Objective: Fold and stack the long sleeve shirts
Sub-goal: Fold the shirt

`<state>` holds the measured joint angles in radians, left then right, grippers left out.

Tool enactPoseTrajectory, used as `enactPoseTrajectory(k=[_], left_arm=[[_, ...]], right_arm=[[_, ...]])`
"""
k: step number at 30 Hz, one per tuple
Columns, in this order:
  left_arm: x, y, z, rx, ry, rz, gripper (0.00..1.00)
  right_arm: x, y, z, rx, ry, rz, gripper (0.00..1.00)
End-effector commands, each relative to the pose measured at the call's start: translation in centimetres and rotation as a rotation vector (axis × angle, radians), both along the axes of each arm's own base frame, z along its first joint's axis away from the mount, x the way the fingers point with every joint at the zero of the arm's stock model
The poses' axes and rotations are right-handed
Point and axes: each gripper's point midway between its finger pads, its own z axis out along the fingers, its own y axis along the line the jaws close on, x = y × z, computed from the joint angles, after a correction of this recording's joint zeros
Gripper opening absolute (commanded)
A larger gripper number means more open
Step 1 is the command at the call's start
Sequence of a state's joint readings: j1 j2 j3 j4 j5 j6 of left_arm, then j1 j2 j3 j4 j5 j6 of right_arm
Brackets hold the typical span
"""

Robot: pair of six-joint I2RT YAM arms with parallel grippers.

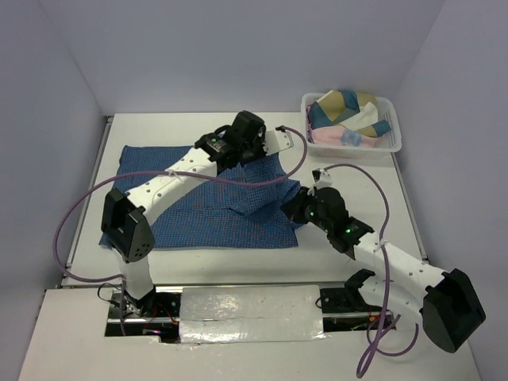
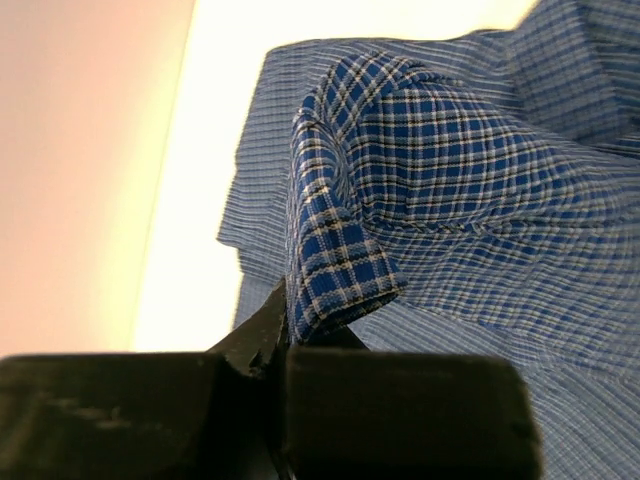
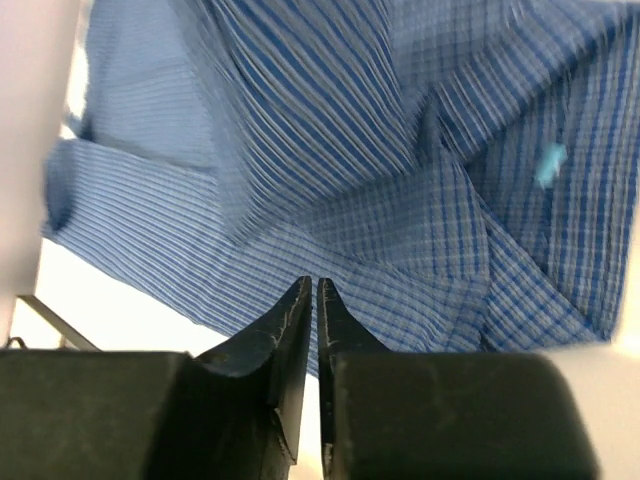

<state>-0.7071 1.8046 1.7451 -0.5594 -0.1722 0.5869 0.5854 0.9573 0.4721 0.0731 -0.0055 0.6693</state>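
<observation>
One of the long sleeve shirts (image 1: 198,218), blue with a fine check, lies spread across the white table. My left gripper (image 1: 238,155) is over its far right part. In the left wrist view that gripper (image 2: 285,325) is shut on a folded cuff-like edge of the shirt (image 2: 480,200), which rises in a hump above the flat cloth. My right gripper (image 1: 292,208) is at the shirt's right edge. Its jaws (image 3: 312,285) stand together with only a thin slit, tips well above the shirt (image 3: 300,150). No cloth shows between them.
A white basket (image 1: 394,144) at the far right corner holds a pile of other garments (image 1: 345,111) in tan, teal and pink. Purple cables loop from both arms. Walls close in the table on the left, back and right.
</observation>
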Motion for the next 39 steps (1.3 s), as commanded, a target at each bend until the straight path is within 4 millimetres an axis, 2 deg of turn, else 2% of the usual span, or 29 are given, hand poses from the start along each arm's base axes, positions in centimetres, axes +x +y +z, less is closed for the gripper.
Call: enactPoseTrajectory(k=[1, 5, 7, 8, 9, 11, 14, 15, 16, 20, 21, 22, 24, 27, 28, 29, 31, 33, 35, 36, 38, 39], left_arm=[[2.1, 0.3, 3.9, 0.078, -0.162, 0.057, 0.0], [3.8, 0.7, 5.8, 0.155, -0.298, 0.111, 0.0], [4.2, 1.1, 6.7, 0.202, -0.359, 0.123, 0.0], [4.5, 1.8, 7.3, 0.221, -0.387, 0.155, 0.0], [4.6, 1.9, 7.7, 0.221, -0.409, 0.166, 0.0], [4.7, 2.3, 8.1, 0.239, -0.43, 0.18, 0.0], [4.7, 3.0, 7.7, 0.267, -0.44, 0.207, 0.0], [4.9, 3.0, 7.9, 0.267, -0.459, 0.217, 0.0], [5.0, 3.1, 7.6, 0.272, -0.461, 0.223, 0.0], [4.8, 2.8, 6.3, 0.268, -0.408, 0.209, 0.0], [4.4, 2.2, 5.8, 0.223, -0.366, 0.196, 0.0], [3.7, 2.4, 4.5, 0.247, -0.302, 0.174, 0.0], [2.6, 1.9, 4.1, 0.194, -0.233, 0.146, 0.0], [1.6, 2.5, 3.6, 0.198, -0.206, 0.14, 0.0], [1.6, 3.0, 3.8, 0.204, -0.218, 0.157, 0.0], [1.7, 3.2, 3.8, 0.209, -0.227, 0.169, 0.0], [2.1, 3.7, 4.3, 0.211, -0.249, 0.199, 0.0], [2.7, 4.1, 5.1, 0.198, -0.277, 0.224, 0.0], [3.2, 5.0, 5.3, 0.195, -0.299, 0.243, 0.0], [3.6, 5.1, 5.7, 0.174, -0.321, 0.25, 0.0], [3.7, 5.6, 5.5, 0.16, -0.32, 0.233, 0.0], [3.8, 5.5, 5.6, 0.139, -0.329, 0.215, 0.0]], right_arm=[[0.7, 0.2, -0.1, 0.037, -0.001, -0.028, 0.11], [1.5, 2.0, -2.0, 0.074, 0.074, -0.002, 0.01], [1.6, 3.6, -2.3, 0.112, 0.103, 0.048, 0.0], [1.8, 4.1, -4.0, 0.11, 0.161, 0.046, 0.0], [2.4, 4.8, -3.6, 0.129, 0.158, 0.049, 0.0], [3.0, 5.3, -4.3, 0.141, 0.185, 0.041, 0.0], [4.3, 6.3, -5.7, 0.165, 0.222, 0.02, 0.0], [5.0, 6.7, -5.3, 0.175, 0.216, 0.014, 0.0], [5.2, 6.8, -6.0, 0.168, 0.235, 0.004, 0.0], [6.1, 6.4, -6.9, 0.165, 0.265, -0.06, 0.0], [6.1, 6.1, -7.1, 0.16, 0.27, -0.08, 0.0], [5.9, 5.9, -7.2, 0.157, 0.28, -0.096, 0.0], [6.1, 4.8, -7.6, 0.136, 0.28, -0.144, 0.0], [6.4, 4.7, -7.7, 0.125, 0.282, -0.153, 0.0], [6.6, 4.9, -8.1, 0.121, 0.29, -0.146, 0.0], [7.4, 5.7, -7.3, 0.145, 0.271, -0.131, 0.0], [7.9, 6.5, -7.7, 0.157, 0.287, -0.11, 0.0], [8.9, 7.0, -7.1, 0.18, 0.284, -0.124, 0.0], [10.1, 6.5, -7.3, 0.21, 0.297, -0.169, 0.0], [10.4, 6.3, -8.1, 0.213, 0.316, -0.186, 0.0], [11.7, 5.9, -8.1, 0.235, 0.32, -0.218, 0.0], [11.9, 5.8, -9.0, 0.219, 0.338, -0.222, 0.0]])
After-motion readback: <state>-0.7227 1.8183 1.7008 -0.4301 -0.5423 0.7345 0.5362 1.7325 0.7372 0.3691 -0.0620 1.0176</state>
